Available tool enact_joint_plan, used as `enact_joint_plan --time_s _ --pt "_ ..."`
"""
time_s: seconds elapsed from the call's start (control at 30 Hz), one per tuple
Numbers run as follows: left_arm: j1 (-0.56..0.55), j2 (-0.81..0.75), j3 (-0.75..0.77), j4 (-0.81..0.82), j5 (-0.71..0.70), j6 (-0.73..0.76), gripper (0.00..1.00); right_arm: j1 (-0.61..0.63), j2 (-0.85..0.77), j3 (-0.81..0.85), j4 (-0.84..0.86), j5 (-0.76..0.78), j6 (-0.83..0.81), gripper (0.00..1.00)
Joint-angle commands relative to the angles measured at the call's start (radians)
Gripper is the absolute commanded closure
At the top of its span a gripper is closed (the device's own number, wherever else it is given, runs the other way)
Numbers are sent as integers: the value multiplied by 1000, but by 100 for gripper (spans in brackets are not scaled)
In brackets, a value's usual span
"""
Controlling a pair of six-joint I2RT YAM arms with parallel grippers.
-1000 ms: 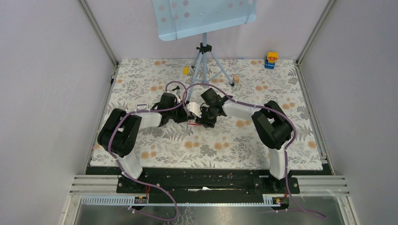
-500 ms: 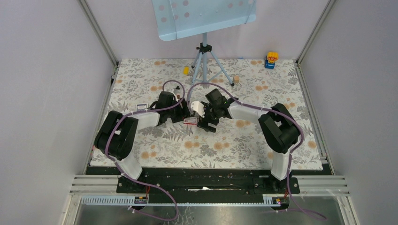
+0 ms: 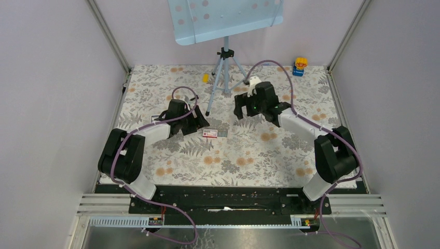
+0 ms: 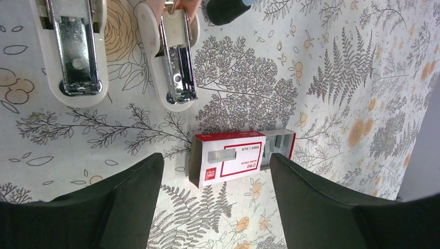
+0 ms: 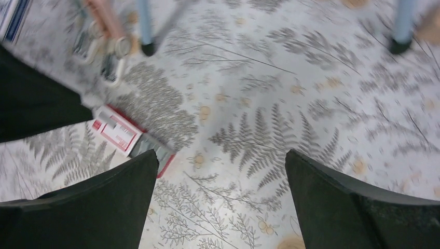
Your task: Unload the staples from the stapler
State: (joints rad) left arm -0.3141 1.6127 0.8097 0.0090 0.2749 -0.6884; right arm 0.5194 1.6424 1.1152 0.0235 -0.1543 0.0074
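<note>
robot lab cell: alu frame (image 3: 109, 36), plain walls (image 3: 52, 78), floral tbl mat (image 3: 233, 161)

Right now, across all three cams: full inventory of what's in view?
White-and-pink plastic stapler: 1, swung open, metal rails up, just beyond the left fingers.
Red-and-white cardboard staple box: 1, tray slid partly out, mid-table.
Light blue music stand: 1, grey tripod, far centre.
Small yellow block: 1, left of the tripod.
Small tan cylinder: 1, right of the tripod.
Blue-and-yellow toy: 1, far right corner.
Floral tablecloth: 1, grey leaves, orange flowers, covering the table.
Left end effector: black, open, empty, over the box.
Right end effector: black, open, empty, near the tripod feet.
</note>
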Motion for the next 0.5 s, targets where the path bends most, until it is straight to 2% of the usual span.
enact_joint_plan --time_s 0.0,0.13,0.2,0.33,0.47 --pt "14 -60 29 -4 -26 32 18 -102 1 44 -103 22 271 0" --pt "20 -62 40 -7 -25 34 18 -175 46 31 -124 -136 337 0" --pt "20 -56 51 -42 -22 43 20 -184 56 10 -106 -146 368 0" --pt "20 -54 60 -71 -45 56 24 -192 40 -24 -97 -14 446 0" --pt "21 -79 47 -70 -66 49 26 -200 9 -9 -186 118 455 0"
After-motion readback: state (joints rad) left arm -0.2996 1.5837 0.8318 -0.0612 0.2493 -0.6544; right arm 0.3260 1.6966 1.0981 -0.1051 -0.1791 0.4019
